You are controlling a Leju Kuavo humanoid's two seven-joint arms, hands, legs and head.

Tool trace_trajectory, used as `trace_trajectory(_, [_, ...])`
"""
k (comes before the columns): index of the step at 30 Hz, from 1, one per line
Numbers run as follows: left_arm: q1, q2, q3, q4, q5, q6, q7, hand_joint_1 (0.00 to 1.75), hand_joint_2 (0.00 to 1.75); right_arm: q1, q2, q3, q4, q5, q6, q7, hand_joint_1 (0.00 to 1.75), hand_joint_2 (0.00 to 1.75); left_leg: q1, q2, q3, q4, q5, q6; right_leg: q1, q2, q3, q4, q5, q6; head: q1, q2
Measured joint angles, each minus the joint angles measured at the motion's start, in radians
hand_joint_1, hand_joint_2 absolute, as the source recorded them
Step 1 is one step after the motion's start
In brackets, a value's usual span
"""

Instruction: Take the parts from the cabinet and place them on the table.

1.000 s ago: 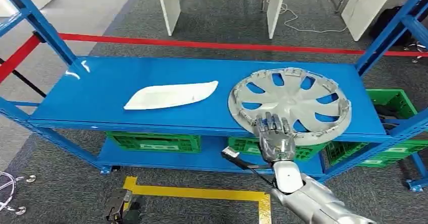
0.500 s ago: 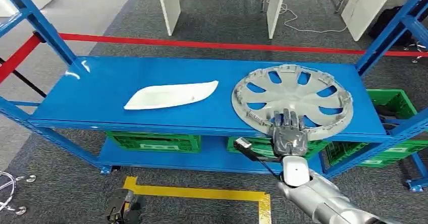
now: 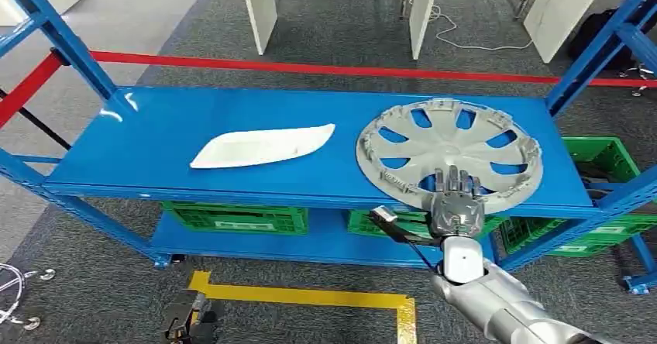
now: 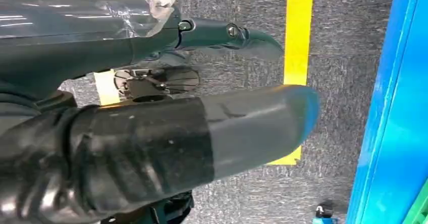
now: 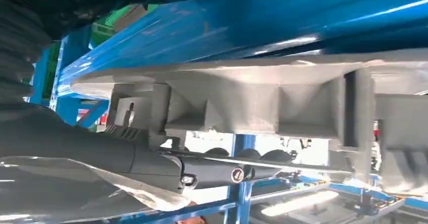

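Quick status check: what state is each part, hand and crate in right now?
Hubcap: flat on the shelf, near edge overhanging.
White trim piece: lying flat, untouched.
Right hand: fingers on the hubcap's near rim.
Left hand: hanging above the floor, holding nothing.
Green crates: on the lower shelf.

The right hand (image 3: 455, 207) covered the near rim of the wheel cover (image 3: 448, 155) at the shelf's (image 3: 155, 139) front edge; whether its fingers gripped could not be told. Green crates (image 3: 236, 218) sat half hidden underneath.
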Motion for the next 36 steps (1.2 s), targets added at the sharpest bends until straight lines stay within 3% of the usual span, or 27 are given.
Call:
trace_trajectory(1, [0.000,0.000,0.000,0.000,0.000,0.000,0.000,0.00,0.00,0.000,0.000,-0.002,0.000,0.000,0.000,-0.002,0.10,1.75,0.000,0.000,0.000,0.000,0.000,0.000,0.000,0.000,0.000,0.000,0.000,0.000,0.000,0.000])
trace_trajectory(3, [0.000,0.000,0.000,0.000,0.000,0.000,0.000,0.00,0.00,0.000,0.000,-0.007,0.000,0.000,0.000,-0.005,1.59,1.75,0.000,0.000,0.000,0.000,0.000,0.000,0.000,0.000,0.000,0.000,0.000,0.000,0.000,0.000])
trace_trajectory(4, [0.000,0.000,0.000,0.000,0.000,0.000,0.000,0.00,0.00,0.000,0.000,-0.008,0.001,0.000,0.000,-0.005,1.75,1.75,0.000,0.000,0.000,0.000,0.000,0.000,0.000,0.000,0.000,0.000,0.000,0.000,0.000,0.000])
trace_trajectory(20, [-0.001,-0.001,0.000,0.000,0.000,-0.008,0.003,0.00,0.00,-0.031,0.000,-0.008,0.052,0.009,0.026,-0.017,1.75,1.75,0.000,0.000,0.000,0.000,0.001,0.001,0.000,0.000,0.000,0.000,0.001,0.001,0.000,0.000])
trace_trajectory(25, [-0.002,-0.002,0.000,0.000,0.000,-0.008,0.003,0.00,0.00,-0.045,0.001,0.018,0.074,0.009,0.045,-0.016,1.75,1.75,0.000,0.000,0.000,0.000,0.002,0.002,0.000,0.000,0.000,0.000,0.003,0.001,0.000,0.000])
trace_trajectory(28, [-0.002,-0.003,0.000,0.000,0.005,-0.008,0.003,0.00,0.00,-0.051,0.002,0.046,0.079,0.009,0.006,-0.003,1.75,1.75,0.000,0.000,0.000,0.000,0.004,0.001,0.000,0.000,0.000,0.000,0.004,0.001,0.000,0.000])
trace_trajectory(34, [-0.002,-0.003,0.000,0.000,0.006,-0.008,0.003,0.00,0.00,-0.049,0.002,0.082,0.065,0.008,0.001,0.006,1.75,1.75,0.000,0.001,0.000,0.000,0.004,0.001,0.000,0.004,0.000,0.000,0.005,0.001,0.000,0.000])
trace_trajectory(36, [-0.003,-0.004,0.000,0.000,0.006,-0.008,0.000,0.00,0.00,-0.033,-0.011,0.099,0.019,0.005,0.000,0.043,1.75,1.75,0.000,0.001,0.000,0.000,0.004,0.000,0.000,0.003,-0.001,0.000,0.005,0.001,0.000,0.000])
